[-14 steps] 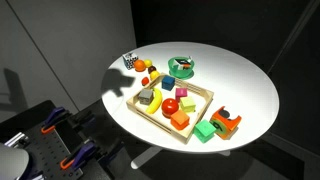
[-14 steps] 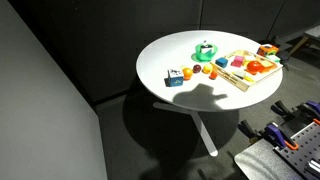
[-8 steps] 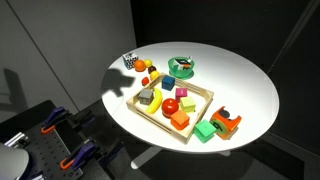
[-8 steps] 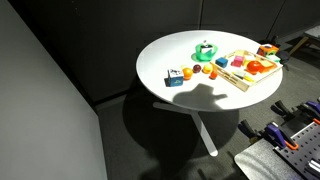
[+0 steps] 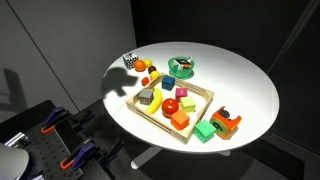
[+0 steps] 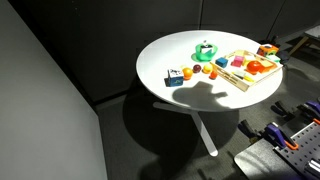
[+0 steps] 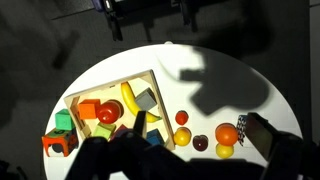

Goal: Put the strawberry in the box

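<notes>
Nothing has moved since the earlier frames; every piece sits where it was. Wrist view, left to right: a blocky orange and green toy (image 7: 55, 143) and a green cube (image 7: 63, 122) lie at the edge of the round, smooth white tabletop (image 7: 230, 85). Next comes the box (image 7: 72, 98), a shallow square tray of light wood with low walls. It holds an orange cube (image 7: 88, 110), a round glossy red fruit (image 7: 107, 113), a curved yellow banana (image 7: 130, 98) and a grey cube (image 7: 147, 99). Just beside the box, on bare tabletop, lie small red toy fruits (image 7: 181, 136); which one is the strawberry is too small to tell, and none of these is inside the box. Further right are a round orange (image 7: 227, 134) and a black-and-white checkered cube (image 7: 255, 130). In an exterior view a round green bowl (image 5: 182, 66) stands behind the box. Hand: only dark blurred shapes (image 7: 120, 158) cross the bottom of the wrist view, but the gripper is fully open.
</notes>
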Controlling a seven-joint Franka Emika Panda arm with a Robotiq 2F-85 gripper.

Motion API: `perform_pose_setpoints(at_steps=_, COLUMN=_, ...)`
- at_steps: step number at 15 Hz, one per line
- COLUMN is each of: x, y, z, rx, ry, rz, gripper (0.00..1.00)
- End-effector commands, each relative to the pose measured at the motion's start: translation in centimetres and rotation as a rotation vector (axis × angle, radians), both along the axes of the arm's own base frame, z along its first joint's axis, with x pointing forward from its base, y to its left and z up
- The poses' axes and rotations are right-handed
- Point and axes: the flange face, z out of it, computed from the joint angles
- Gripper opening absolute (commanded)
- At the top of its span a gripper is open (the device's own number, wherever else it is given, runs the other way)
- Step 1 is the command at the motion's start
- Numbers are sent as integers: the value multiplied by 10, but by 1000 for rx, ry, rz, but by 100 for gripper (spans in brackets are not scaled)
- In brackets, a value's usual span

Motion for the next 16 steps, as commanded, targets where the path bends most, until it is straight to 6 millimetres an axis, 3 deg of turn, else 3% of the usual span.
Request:
perform_pose_setpoints(at_steps=1, x=18, y=-1, z=-28, rx=-17, ry=26, rz=-21, gripper=100)
perform_pose_setpoints(at_steps=8, x=56, y=7, z=-82, rx=14, ry=22, rz=18, gripper=100)
perform_pose_setpoints(at_steps=16, x=104, y=19, z=-122, rx=36, ry=-125, rz=80, gripper=100)
